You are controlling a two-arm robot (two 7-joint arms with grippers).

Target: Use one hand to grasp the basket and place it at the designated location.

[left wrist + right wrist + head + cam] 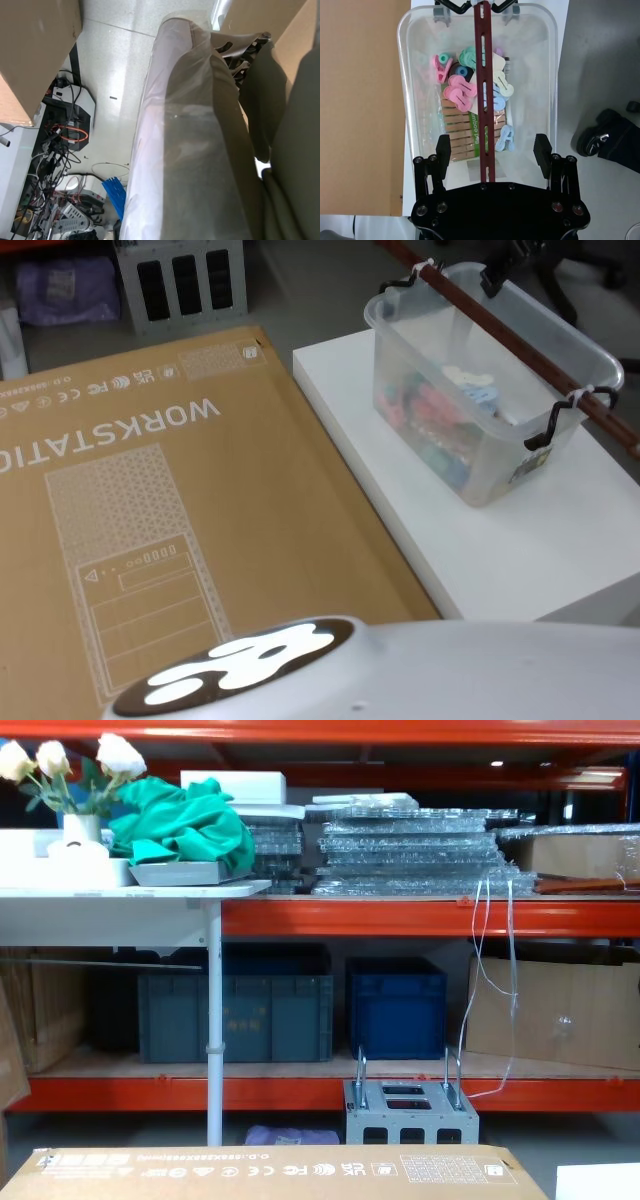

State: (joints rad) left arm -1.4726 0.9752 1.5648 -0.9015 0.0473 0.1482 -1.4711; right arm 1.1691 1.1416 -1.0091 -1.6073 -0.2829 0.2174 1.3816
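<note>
Open jaws of the black right gripper (493,145) stand either side of the long dark red bar handle (482,75); clear plastic basket (406,100) below.

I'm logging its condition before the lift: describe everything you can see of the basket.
The basket is a clear, translucent plastic tub with a rolled rim, standing upright on the white platform beside the cardboard box. A dark red slotted bar spans its length, tied with white zip ties to black wire loops at each end. Inside lie pastel and wooden clothes pegs. The right gripper hangs open over it, fingers on either side of the bar, not touching it.
</note>
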